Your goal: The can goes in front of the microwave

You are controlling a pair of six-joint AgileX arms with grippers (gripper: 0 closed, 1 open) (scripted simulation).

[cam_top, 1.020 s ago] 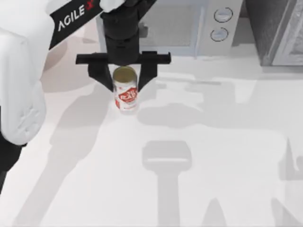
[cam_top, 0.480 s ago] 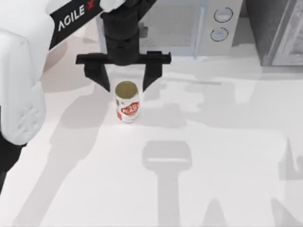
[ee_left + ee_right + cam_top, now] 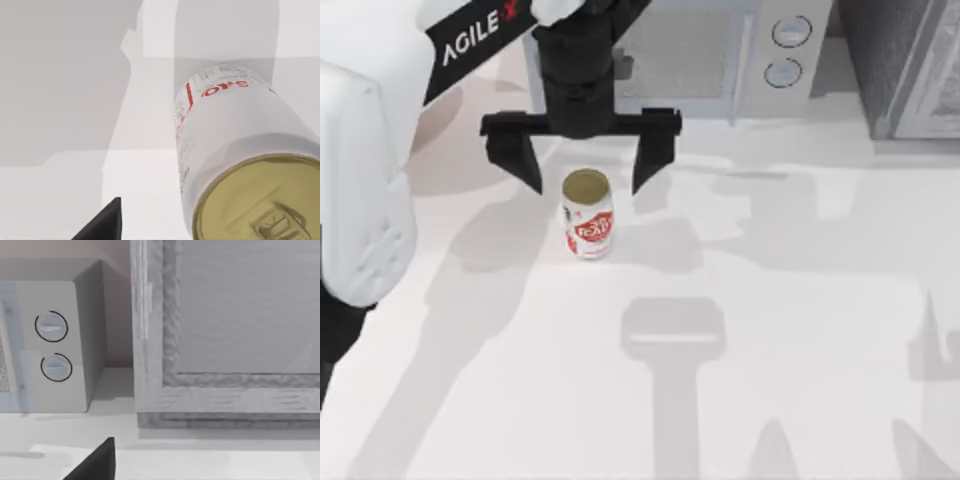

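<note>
While the can (image 3: 587,213) stands upright on the bench (image 3: 770,330) just in front of the microwave (image 3: 705,55), toward the end of that box away from its two knobs, the left end effector (image 3: 585,165) hangs above and slightly behind it, on the microwave's side. Its two dark fingers are spread wide apart, one to each side of the can's dull gold top and clear of it, so nothing is clamped. In the left wrist view the can (image 3: 235,160) sits close below the camera with its red lettering and gold lid in sight, and one dark fingertip (image 3: 102,225) stands well apart from its wall.

Judged from this, the placing step looks done and the release is in hand: the can rests on the bench on its own, in front of the microwave's window. The next move calls for the left arm to lift straight away from the can without brushing its top, since a sideways sweep could tip it.

The right arm appears parked beside the microwave's knob end; its wrist view looks at the microwave (image 3: 50,345) and a darker grey appliance (image 3: 225,330) next to it, and the dark tip at the frame edge is probably one of its fingers, though whether they are apart or together cannot be told.
</note>
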